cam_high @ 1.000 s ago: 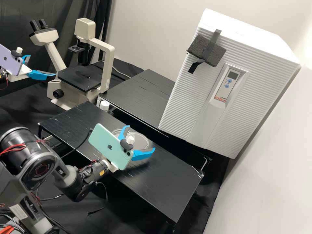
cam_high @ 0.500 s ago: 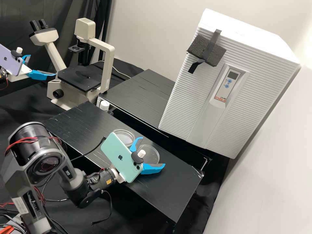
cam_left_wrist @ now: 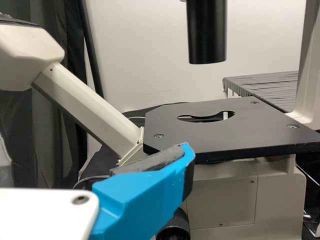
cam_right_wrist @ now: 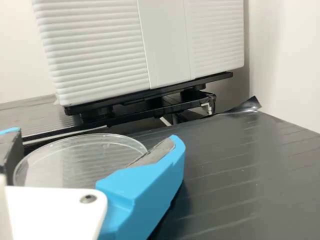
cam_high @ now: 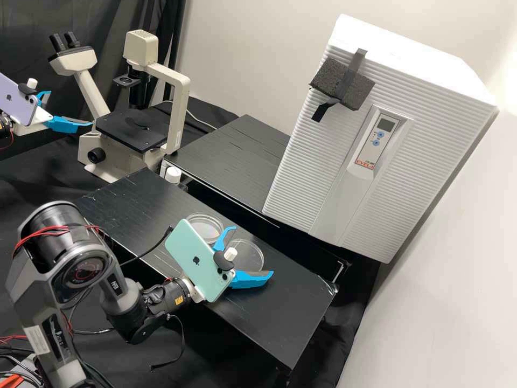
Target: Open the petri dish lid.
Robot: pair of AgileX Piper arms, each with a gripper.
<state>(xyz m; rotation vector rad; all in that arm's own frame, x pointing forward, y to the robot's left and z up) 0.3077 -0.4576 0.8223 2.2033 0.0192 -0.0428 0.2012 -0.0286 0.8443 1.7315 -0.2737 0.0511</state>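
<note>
Lid (cam_high: 252, 257) lies beside the petri dish (cam_high: 204, 226), between the right gripper's (cam_high: 253, 251) wide-open fingers, ungripped, I'd say. Best back straight off, level, brushing neither. Left gripper (cam_high: 70, 108), well apart from the dish, gapes empty.

High view: one fixed camera, set off the arms, farthest back; faces forward and down at a middling slant over counter (cam_high: 274, 323), microscope (cam_high: 179, 113) and white ribbed cabinet (cam_high: 307, 178).
Left wrist view: on left arm (cam_high: 5, 128); close, nearly level across the microscope, shared with high view.
Right wrist view: on right arm (cam_high: 175, 295); low, close above clear dish (cam_right_wrist: 80, 165), facing the cabinet's lower part; dish, counter, cabinet shared with high view.
</note>
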